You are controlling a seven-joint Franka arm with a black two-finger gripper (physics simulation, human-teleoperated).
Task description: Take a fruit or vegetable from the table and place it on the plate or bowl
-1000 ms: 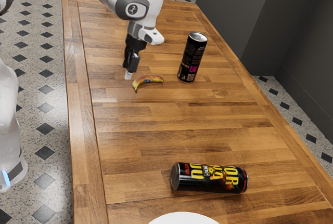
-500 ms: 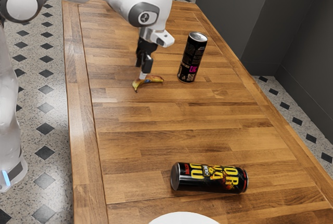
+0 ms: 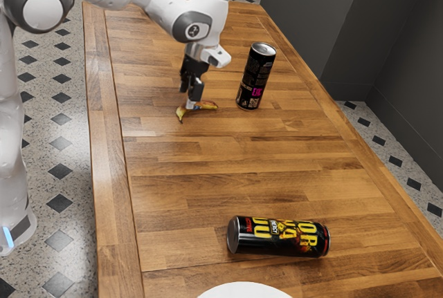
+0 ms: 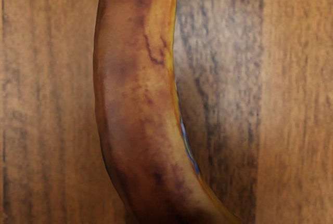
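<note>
A small brown-spotted yellow banana [image 3: 196, 108] lies on the wooden table [image 3: 277, 166], to the exterior view's left of an upright black can. My gripper [image 3: 194, 96] points straight down just over the banana's middle, its black fingers open and almost at the fruit. In the wrist view the banana [image 4: 140, 109] runs lengthwise directly under my hand, resting on the wood. The rim of a white plate [image 3: 243, 289] shows at the table's near edge.
An upright black drink can [image 3: 255, 76] stands close to the banana on the exterior view's right. A second black can [image 3: 278, 236] lies on its side near the plate. The dark wall runs along the table's far side.
My hand has moved toward the exterior view's right and come down, from beside the banana's tip to right over its middle. The banana and cans have not moved.
</note>
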